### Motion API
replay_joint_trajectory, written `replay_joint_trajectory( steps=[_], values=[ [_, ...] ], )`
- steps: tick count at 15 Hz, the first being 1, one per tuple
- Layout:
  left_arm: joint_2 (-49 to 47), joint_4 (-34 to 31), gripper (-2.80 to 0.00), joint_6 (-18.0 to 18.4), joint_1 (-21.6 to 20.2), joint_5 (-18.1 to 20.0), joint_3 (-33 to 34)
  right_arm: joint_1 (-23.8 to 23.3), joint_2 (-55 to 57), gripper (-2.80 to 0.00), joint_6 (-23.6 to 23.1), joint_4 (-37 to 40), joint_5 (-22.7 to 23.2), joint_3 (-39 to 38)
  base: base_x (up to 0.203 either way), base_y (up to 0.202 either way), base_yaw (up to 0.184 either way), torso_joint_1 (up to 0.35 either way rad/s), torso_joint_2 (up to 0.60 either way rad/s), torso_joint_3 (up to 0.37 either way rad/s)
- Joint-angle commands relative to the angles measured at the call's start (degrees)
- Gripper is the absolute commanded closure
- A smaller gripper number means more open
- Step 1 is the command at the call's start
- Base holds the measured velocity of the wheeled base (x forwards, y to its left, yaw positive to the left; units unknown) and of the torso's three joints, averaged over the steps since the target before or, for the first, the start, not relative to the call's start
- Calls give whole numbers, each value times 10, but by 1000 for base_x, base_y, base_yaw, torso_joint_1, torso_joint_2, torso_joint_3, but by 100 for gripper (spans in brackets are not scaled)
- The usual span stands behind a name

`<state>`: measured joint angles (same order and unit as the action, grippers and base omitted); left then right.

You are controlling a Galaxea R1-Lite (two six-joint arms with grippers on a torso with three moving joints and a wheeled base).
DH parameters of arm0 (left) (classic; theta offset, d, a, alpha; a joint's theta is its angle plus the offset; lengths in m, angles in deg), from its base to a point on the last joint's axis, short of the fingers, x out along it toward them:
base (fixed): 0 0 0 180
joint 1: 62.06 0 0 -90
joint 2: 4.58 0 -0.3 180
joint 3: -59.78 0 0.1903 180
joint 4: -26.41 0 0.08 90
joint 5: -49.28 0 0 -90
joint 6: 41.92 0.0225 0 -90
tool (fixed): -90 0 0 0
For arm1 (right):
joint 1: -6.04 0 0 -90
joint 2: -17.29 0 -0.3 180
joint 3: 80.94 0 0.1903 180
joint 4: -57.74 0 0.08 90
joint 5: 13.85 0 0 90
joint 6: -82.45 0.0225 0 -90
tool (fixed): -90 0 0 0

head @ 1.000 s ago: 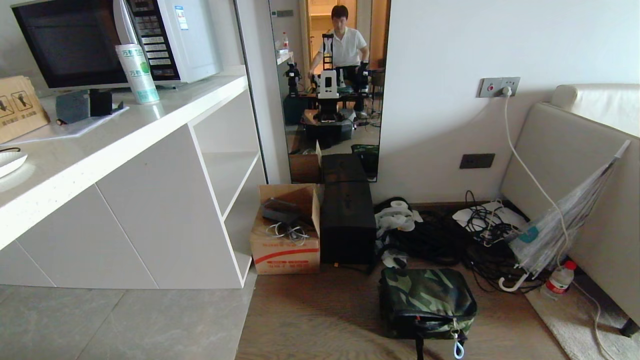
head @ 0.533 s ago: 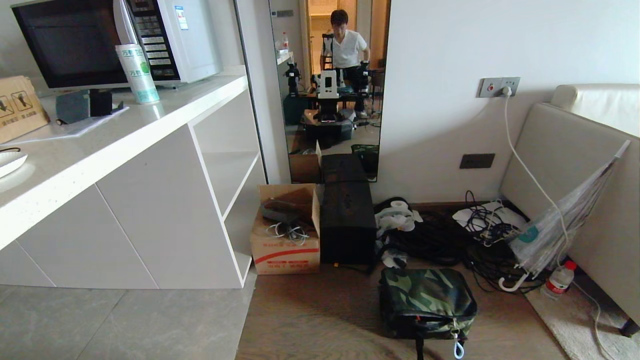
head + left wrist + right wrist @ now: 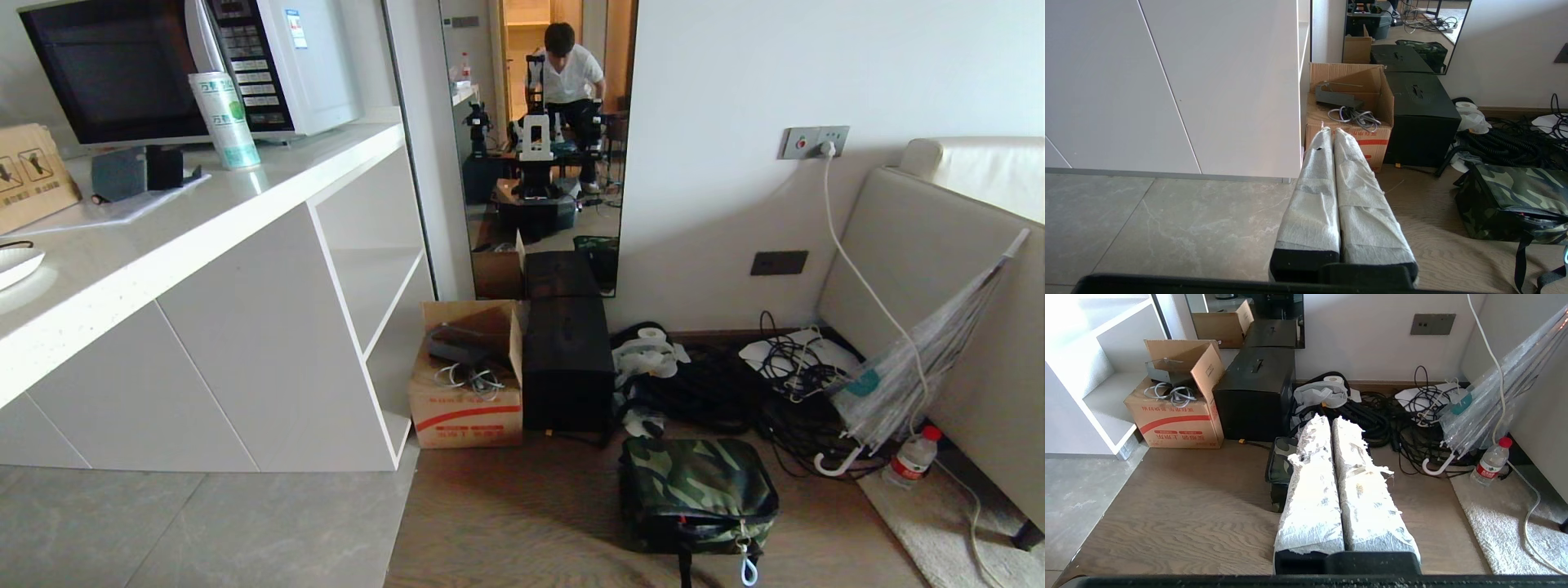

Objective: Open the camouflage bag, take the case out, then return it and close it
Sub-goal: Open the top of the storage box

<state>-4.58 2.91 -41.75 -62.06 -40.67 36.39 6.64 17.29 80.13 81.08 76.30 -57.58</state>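
Camouflage bag (image 3: 695, 490) zipped shut, flat on wooden floor, white clip (image 3: 748, 570) hanging

The camouflage bag (image 3: 696, 492) is zipped, so its contents are hidden. Its strap (image 3: 684, 572) runs off the near edge of the head view. In the right wrist view the right gripper (image 3: 1331, 420) covers most of the bag.

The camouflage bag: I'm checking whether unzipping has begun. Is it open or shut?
Shut. The camouflage bag lies flat on the wood floor, its top facing up, the white clip hanging at its front; no lining or case shows.
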Motion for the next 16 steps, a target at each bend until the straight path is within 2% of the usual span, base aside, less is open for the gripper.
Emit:
replay_joint_trajectory(
  steps=[1, 16],
  values=[
    [-1, 0, 0, 1, 0, 0, 0, 0, 1, 0, -1, -1, 0, 0, 0, 0, 0, 0, 0, 0],
    [-1, 0, 0, 0, 0, 0, 0, 0, 1, 0, -1, 0, 0, 0, 0, 0, 0, 0, 0, 0]
  ],
)
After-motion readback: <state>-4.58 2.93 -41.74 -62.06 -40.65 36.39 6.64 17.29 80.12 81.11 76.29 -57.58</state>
